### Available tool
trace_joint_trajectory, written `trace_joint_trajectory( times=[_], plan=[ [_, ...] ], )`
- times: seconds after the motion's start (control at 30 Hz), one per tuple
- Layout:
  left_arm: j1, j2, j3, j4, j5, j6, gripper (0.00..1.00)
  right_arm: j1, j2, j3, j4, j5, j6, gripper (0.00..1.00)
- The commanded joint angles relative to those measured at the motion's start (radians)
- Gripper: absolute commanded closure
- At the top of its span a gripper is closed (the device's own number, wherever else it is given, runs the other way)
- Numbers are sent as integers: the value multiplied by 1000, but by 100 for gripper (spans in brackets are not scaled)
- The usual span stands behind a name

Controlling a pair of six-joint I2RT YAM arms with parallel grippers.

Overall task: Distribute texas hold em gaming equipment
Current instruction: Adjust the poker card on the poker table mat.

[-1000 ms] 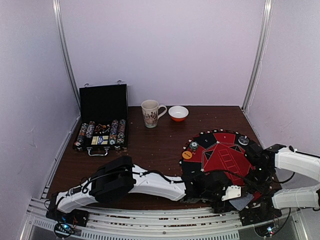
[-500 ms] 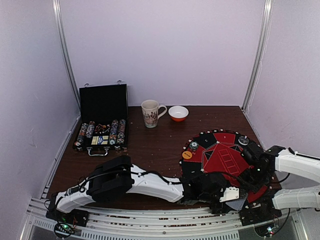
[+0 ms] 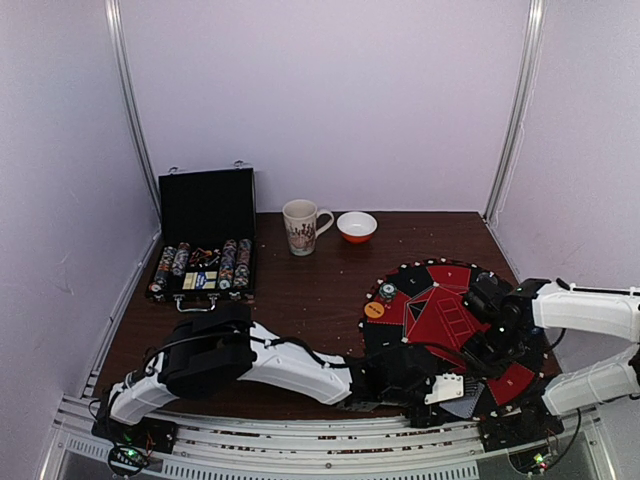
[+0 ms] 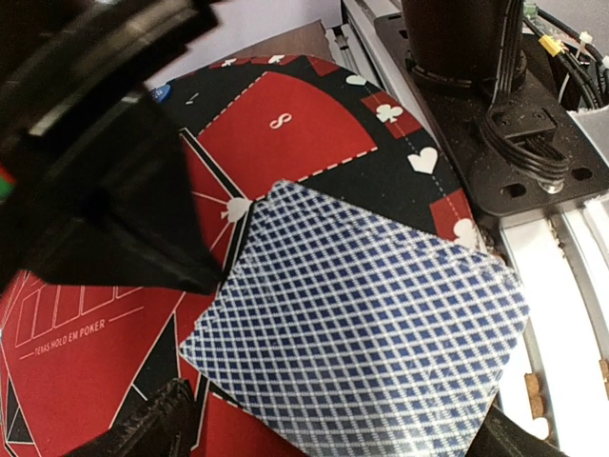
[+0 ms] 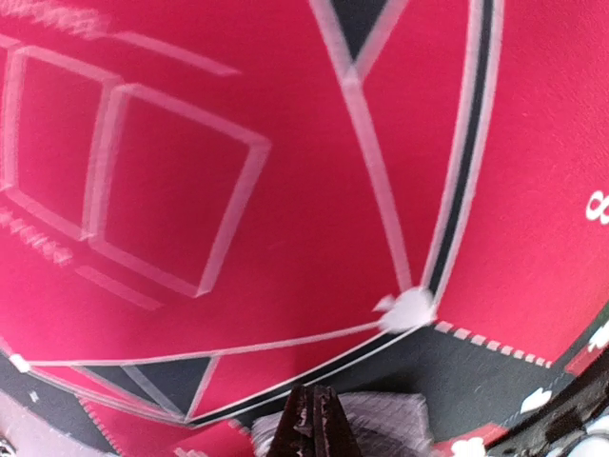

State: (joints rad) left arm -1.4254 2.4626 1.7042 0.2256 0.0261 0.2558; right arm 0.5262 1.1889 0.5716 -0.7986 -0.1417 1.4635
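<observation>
The step in hand looks like dealing a card to a seat on the near side of the round mat (image 3: 450,318). One blue-backed card (image 4: 371,333) lies face down on the mat's near rim, and one corner hangs out past the edge toward the metal rail (image 4: 571,286). The left gripper (image 4: 333,436) hovers low over it with its jaws spread wide to either side of the card, gripping it by its edges. The right gripper (image 5: 314,424) has its jaws pressed fully together and holds nothing. Its tip sits at the card's inner edge; whether it touches the card I cannot tell. If the card is to stay there, the next move calls for opening the left jaws, then a straight lift by the left arm, with the right tip drawn back toward the mat's middle so neither drags the card further off the rim. Room is tight here — both wrists crowd the same near corner, with the right arm's base plate (image 4: 476,143) just beside the overhanging corner. Three small discs (image 3: 374,310) sit along the mat's far and left border, well apart from the card. The open brown tabletop (image 3: 300,300) lies to the left, between the mat and the open case (image 3: 205,270) of chips. The mug (image 3: 300,227) and bowl (image 3: 357,227) stand far back.
</observation>
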Motion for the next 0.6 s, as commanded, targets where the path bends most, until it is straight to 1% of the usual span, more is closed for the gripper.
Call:
trace_joint_trajectory(
  times=[0.0, 0.17, 0.3, 0.37, 0.47, 0.57],
  plan=[
    [28, -26, -35, 12, -15, -4, 8, -11, 21, 93, -106, 82, -70, 100],
    [26, -30, -32, 11, -10, -13, 8, -80, 5, 142, -193, 159, -108, 100],
    [26, -41, -44, 9, -7, -10, 8, -110, -35, 192, -322, 233, -127, 100],
    [27, -45, -53, 12, -2, -7, 8, -110, -58, 184, -394, 222, -128, 100],
    [27, -44, -55, 13, 7, -7, 9, -109, -91, 143, -427, 163, -121, 100],
    [26, -45, -54, 11, 18, -10, 10, -110, -101, 122, -462, 149, -124, 100]
  ],
)
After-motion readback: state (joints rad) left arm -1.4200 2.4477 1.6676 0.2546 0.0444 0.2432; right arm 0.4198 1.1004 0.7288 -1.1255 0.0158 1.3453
